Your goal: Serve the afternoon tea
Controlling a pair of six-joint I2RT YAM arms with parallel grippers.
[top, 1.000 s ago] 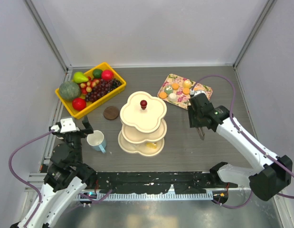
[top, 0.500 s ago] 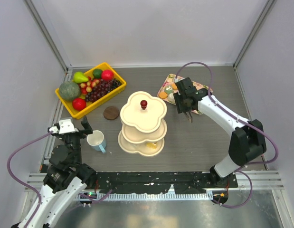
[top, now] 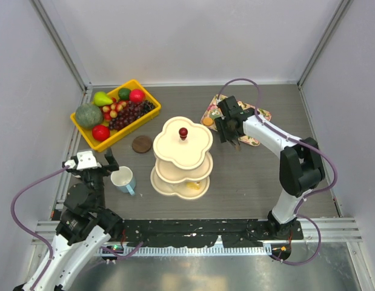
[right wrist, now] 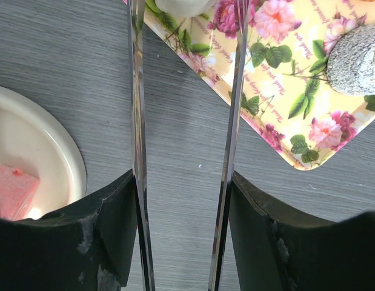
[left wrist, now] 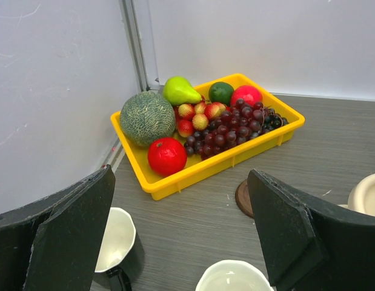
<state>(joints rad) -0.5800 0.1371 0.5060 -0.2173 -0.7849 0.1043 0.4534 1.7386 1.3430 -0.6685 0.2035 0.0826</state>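
The cream three-tier stand (top: pixel 181 154) with its red knob (top: pixel 183 131) stands mid-table; a yellow pastry (top: pixel 191 188) lies on its bottom tier. In the right wrist view a pink pastry (right wrist: pixel 14 191) rests on the stand's plate (right wrist: pixel 66 157). My right gripper (top: pixel 234 140) hovers over the near-left edge of the floral tray (top: pixel 255 134), open (right wrist: pixel 186 36), with a white pastry between its thin blades. Orange biscuits (top: pixel 238 116) and a grey pastry (right wrist: pixel 355 60) lie on that tray. My left gripper (left wrist: pixel 187 242) is open above the pale blue mug (top: pixel 123 180) and dark mug (left wrist: pixel 111 242).
A yellow bin (top: pixel 142 118) of fruit sits at the back left, also seen as the bin (left wrist: pixel 199 173) in the left wrist view. A round brown coaster (top: pixel 142 143) lies between the bin and the stand. Grey walls enclose the table on three sides.
My right arm has swung left and away from the near right toward the floral tray, and its blades have spread wider. The left arm has not moved.
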